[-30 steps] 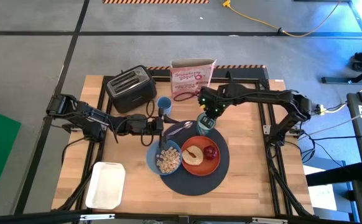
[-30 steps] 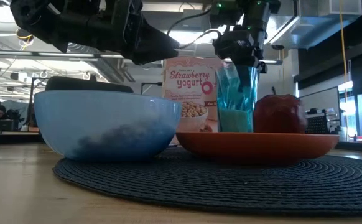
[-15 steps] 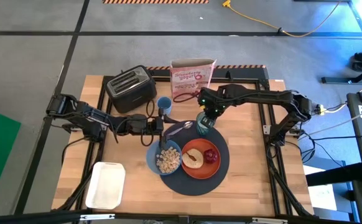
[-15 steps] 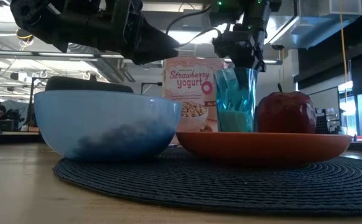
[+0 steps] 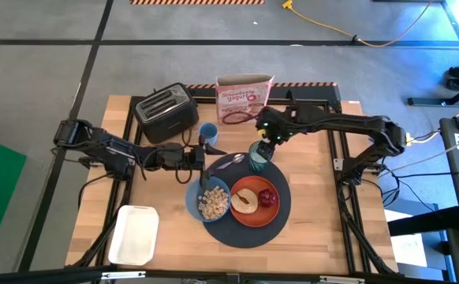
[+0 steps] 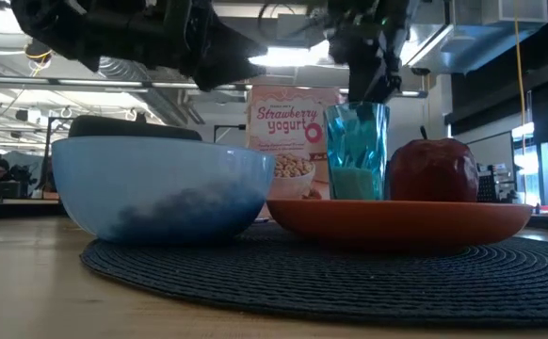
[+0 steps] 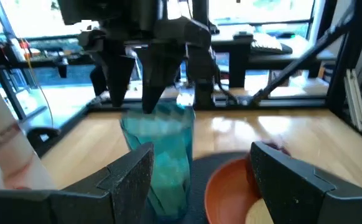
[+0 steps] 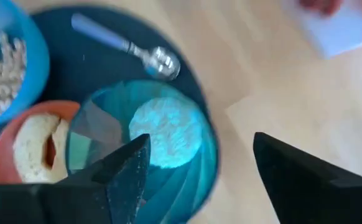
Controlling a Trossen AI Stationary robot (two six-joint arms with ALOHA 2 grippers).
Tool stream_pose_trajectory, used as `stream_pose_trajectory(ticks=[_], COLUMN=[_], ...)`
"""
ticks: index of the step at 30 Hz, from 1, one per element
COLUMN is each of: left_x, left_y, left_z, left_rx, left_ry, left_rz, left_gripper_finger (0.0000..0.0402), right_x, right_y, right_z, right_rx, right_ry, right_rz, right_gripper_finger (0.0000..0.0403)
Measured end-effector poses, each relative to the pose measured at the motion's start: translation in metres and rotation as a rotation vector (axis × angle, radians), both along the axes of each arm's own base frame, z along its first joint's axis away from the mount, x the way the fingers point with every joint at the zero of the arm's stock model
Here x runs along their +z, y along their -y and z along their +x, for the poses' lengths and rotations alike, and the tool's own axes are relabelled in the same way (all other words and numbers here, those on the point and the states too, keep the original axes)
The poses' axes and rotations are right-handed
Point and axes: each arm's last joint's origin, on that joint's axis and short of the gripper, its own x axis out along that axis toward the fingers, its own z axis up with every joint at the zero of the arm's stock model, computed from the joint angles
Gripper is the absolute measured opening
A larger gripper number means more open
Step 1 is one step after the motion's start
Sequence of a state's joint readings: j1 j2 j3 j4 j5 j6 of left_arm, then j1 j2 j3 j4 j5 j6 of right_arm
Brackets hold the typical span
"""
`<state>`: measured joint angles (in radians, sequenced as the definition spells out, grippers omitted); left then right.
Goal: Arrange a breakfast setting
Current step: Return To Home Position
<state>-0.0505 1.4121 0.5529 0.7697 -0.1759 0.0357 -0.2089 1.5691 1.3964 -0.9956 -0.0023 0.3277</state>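
Right claw [image 5: 264, 143] now higher, spread wide above ribbed translucent green cup [image 5: 258, 158] on woven round dark-grey mat [image 5: 245, 234].

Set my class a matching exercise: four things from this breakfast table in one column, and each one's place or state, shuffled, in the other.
Column one
1. red apple
2. cereal
3. metal spoon
4. right gripper

Column two
A. in the blue bowl
B. open, above the green cup
C. on the orange plate
D. lying on the dark-grey mat

Pairs: 1-C, 2-A, 3-D, 4-B.

The left gripper, open, faces the cup.
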Motion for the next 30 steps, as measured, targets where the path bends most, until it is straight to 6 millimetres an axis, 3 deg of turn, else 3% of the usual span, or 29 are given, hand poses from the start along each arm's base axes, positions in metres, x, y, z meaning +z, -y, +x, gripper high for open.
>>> stream_pose_trajectory(ticks=[6,9,15,19,22,28,30], left_x=[0.023,0.037,0.05,0.046,0.048,0.05,0.051], left_y=[-0.001,0.003,0.016,0.011,0.007,-0.001,-0.002], left_z=[-0.017,-0.028,-0.062,-0.082,-0.094,-0.109,-0.112], left_rx=[0.042,0.025,0.006,0.086,0.091,0.109,0.093], left_ry=[0.02,0.075,0.277,0.291,0.295,0.242,0.242], left_rz=[0.002,-0.003,0.018,0.028,0.029,0.046,0.051], left_gripper_finger=[0.0263,0.0263,0.0262,0.0238,0.0192,0.0075,0.0038], right_x=[0.045,0.053,0.03,0.008,-0.003,-0.009,-0.009], right_y=[-0.015,-0.031,-0.066,-0.074,-0.071,-0.071,-0.072], right_z=[-0.032,-0.05,-0.074,-0.089,-0.099,-0.112,-0.118], right_rx=[-0.026,-0.006,0.164,0.225,0.272,0.365,0.447], right_ry=[0.142,0.271,0.699,0.889,0.902,0.909,0.93], right_rz=[-0.265,-0.348,-0.344,-0.367,-0.357,-0.415,-0.438], right_gripper_finger=[0.0272,0.0269,0.0268,0.026,0.0216,0.0036,0.0014])
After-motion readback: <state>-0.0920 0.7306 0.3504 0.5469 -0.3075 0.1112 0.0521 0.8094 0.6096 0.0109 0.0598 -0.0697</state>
